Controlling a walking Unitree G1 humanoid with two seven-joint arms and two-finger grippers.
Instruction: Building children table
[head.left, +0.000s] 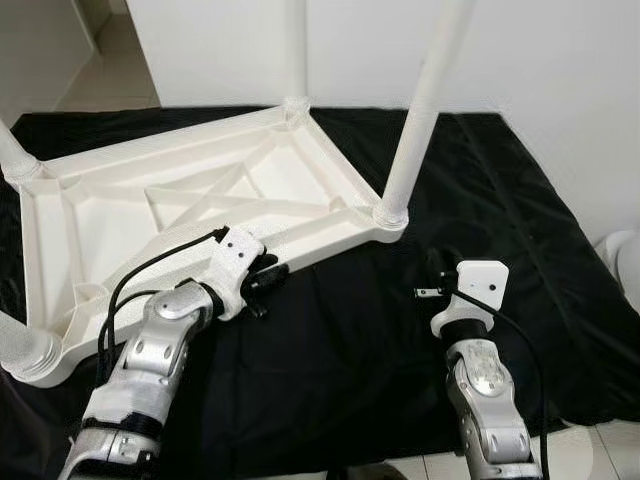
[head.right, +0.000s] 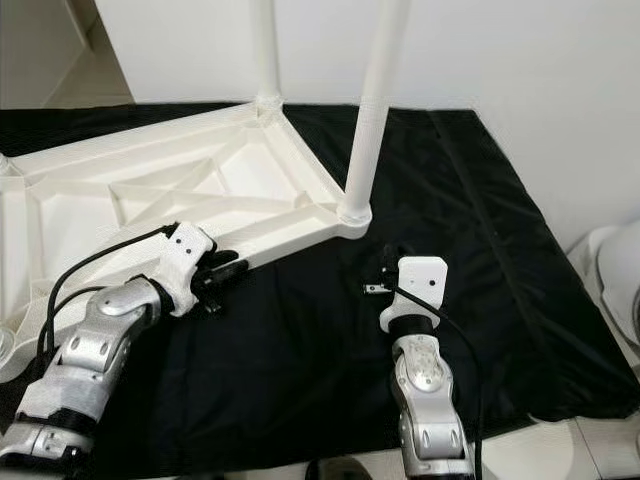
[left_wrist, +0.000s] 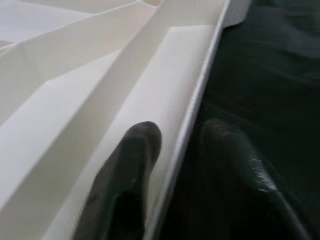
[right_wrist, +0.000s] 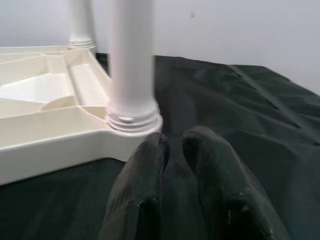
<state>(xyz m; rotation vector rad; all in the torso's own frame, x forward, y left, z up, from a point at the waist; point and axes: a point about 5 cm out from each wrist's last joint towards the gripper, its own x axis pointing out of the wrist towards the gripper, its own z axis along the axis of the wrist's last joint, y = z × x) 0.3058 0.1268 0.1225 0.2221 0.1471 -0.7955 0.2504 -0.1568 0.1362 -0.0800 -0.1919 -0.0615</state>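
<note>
Nearest, the two silver arms reach forward over a black cloth (head.left: 350, 330) spread on a work table. The left claw (head.left: 268, 283) is at the near right rim of the upturned white children table (head.left: 180, 210), one black finger (left_wrist: 125, 175) inside the rim and the other outside it on the cloth side, so it straddles the edge with a narrow gap; whether the fingers actually press the plastic cannot be told. The right claw (head.left: 432, 285) hangs just above the cloth, near the table's near right corner but apart from it, its two fingers (right_wrist: 145, 190) drawn almost together around nothing.

Beyond the claws the table lies upside down on the cloth, its ribbed underside facing up. A white leg (head.left: 420, 120) stands upright in the near right corner socket, just beyond the right claw. Another leg (head.left: 296, 50) rises from the far corner. At the left edge two more legs (head.left: 25, 345) show at the near left and far left corners. Farthest back is a white wall (head.left: 540, 60)
</note>
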